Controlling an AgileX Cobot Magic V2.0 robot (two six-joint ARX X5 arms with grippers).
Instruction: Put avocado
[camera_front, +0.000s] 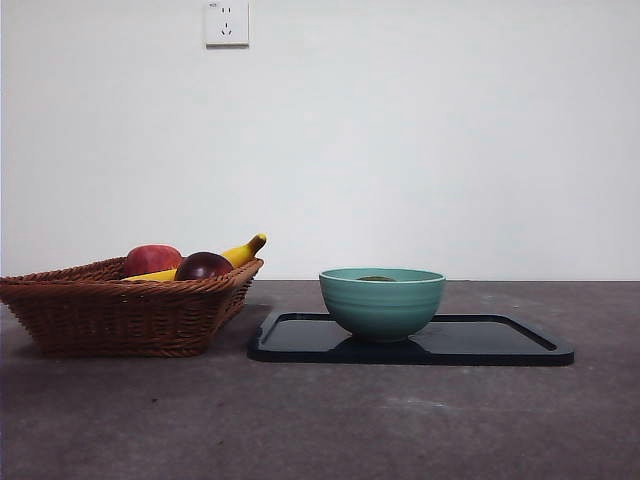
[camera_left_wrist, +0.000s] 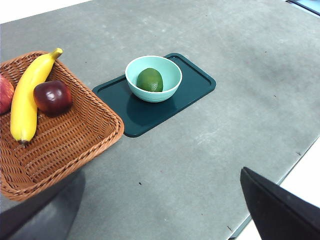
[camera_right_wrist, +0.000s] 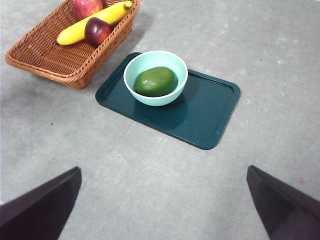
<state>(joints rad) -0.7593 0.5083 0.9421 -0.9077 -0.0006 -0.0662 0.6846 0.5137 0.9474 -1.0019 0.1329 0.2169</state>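
Avocado (camera_right_wrist: 155, 81) lying in the teal bowl (camera_right_wrist: 131, 68) on the dark tray (camera_right_wrist: 207, 117).
Both grippers hang wide open and empty, well apart from it. It looks firm, light, smooth-skinned; best pinched across its narrow middle. At the bowl's ten o'clock, the wicker basket (camera_right_wrist: 47, 60) holds banana (camera_right_wrist: 80, 30), red apple (camera_right_wrist: 86, 6), maroon fruit (camera_right_wrist: 97, 30).

Even, soft indoor light, faint shadows, sharp focus, no glare.

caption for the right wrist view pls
Avocado resting in the teal bowl on a dark tray, wicker fruit basket beside it.
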